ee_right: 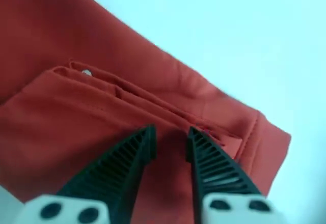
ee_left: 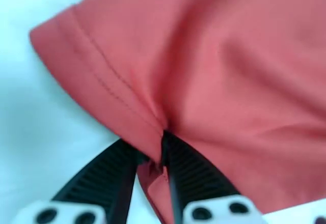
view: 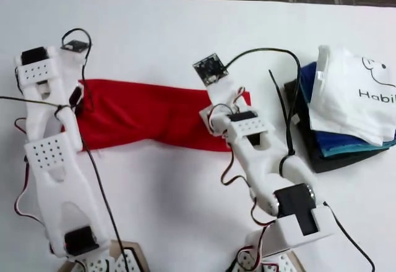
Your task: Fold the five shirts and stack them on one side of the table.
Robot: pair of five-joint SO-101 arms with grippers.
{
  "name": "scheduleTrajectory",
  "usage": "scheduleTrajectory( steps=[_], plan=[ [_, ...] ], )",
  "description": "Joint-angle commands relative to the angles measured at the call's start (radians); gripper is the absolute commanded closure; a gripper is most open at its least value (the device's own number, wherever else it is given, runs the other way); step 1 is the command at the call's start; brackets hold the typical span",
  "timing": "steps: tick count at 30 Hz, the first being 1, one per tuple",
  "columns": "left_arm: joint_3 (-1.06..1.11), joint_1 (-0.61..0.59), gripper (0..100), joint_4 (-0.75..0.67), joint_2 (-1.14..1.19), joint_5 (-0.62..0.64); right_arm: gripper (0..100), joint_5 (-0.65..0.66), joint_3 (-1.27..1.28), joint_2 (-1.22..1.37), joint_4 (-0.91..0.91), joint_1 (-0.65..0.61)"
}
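A red shirt (view: 148, 114), folded into a long strip, lies across the middle of the white table (view: 161, 37). My left gripper (view: 77, 97) is at the strip's left end. In the left wrist view it (ee_left: 163, 141) is shut on a hemmed corner of the red shirt (ee_left: 229, 71), with cloth bunched between the fingers. My right gripper (view: 239, 99) is at the strip's right end. Its black fingers (ee_right: 133, 150) stand a little apart just over the layered folds of the red shirt (ee_right: 76, 112), open, with nothing pinched between them.
A stack of folded shirts (view: 346, 105) sits at the table's right side, a white one on top of blue, teal and black ones. Both arms' black cables (view: 281, 93) trail over the table. Bare tabletop lies behind and in front of the red strip.
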Motion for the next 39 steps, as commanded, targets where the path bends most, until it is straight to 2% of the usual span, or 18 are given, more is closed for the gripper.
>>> scheduleTrajectory(
  steps=[1,7,12,18,23,30,39],
  plan=[
    [-0.041,-0.048,97,0.009,-0.060,0.003,88.6,-0.006,0.011,-0.071,-0.018,0.008],
    [-0.005,-0.123,97,0.014,-0.224,-0.005,88.6,-0.006,0.048,-0.309,0.065,-0.001],
    [0.116,-0.203,97,0.014,-0.344,-0.066,88.6,-0.002,0.077,-0.579,0.117,0.004],
    [0.255,-0.176,97,0.014,-0.451,-0.071,88.6,0.000,0.120,-0.788,0.119,0.015],
    [0.329,-0.032,97,0.014,-0.575,-0.057,88.6,0.000,0.120,-0.845,0.110,0.122],
    [0.386,0.293,97,0.012,-0.772,0.069,88.6,-0.005,0.120,-0.849,0.022,0.263],
    [0.246,0.697,97,-0.008,-0.767,0.157,88.6,-0.008,0.120,-0.849,0.016,0.294]
  ],
)
